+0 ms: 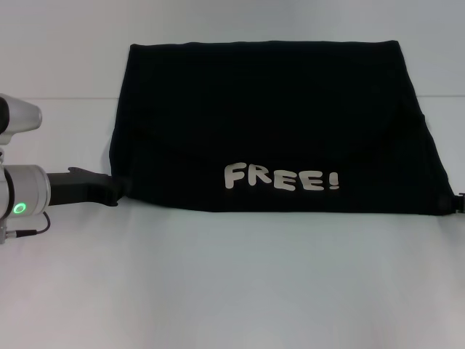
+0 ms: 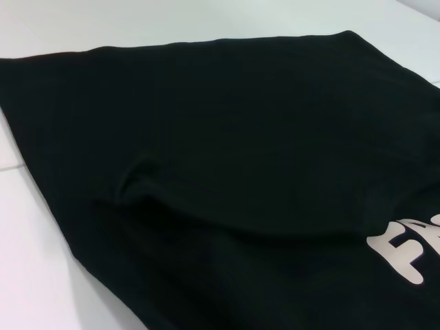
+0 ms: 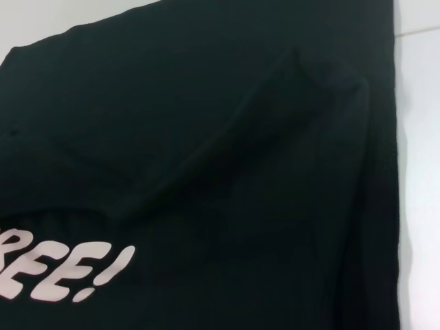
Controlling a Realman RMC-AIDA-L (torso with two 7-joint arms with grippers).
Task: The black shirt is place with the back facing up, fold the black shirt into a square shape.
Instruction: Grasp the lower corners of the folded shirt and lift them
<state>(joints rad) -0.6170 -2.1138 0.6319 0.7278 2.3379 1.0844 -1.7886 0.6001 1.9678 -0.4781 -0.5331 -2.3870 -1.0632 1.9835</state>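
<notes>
The black shirt (image 1: 269, 123) lies on the white table, folded into a wide trapezoid with the pale "FREE!" lettering (image 1: 281, 178) facing up near its front edge. It fills the left wrist view (image 2: 227, 158) and the right wrist view (image 3: 206, 137), where soft folds show in the cloth. My left gripper (image 1: 116, 190) is low on the table, its tip touching the shirt's front left corner. Only a small black part of my right gripper (image 1: 459, 203) shows at the picture's right edge, next to the shirt's front right corner.
The white table (image 1: 232, 291) stretches in front of the shirt and behind it. My left arm's silver wrist with a green light (image 1: 20, 207) sits at the far left edge.
</notes>
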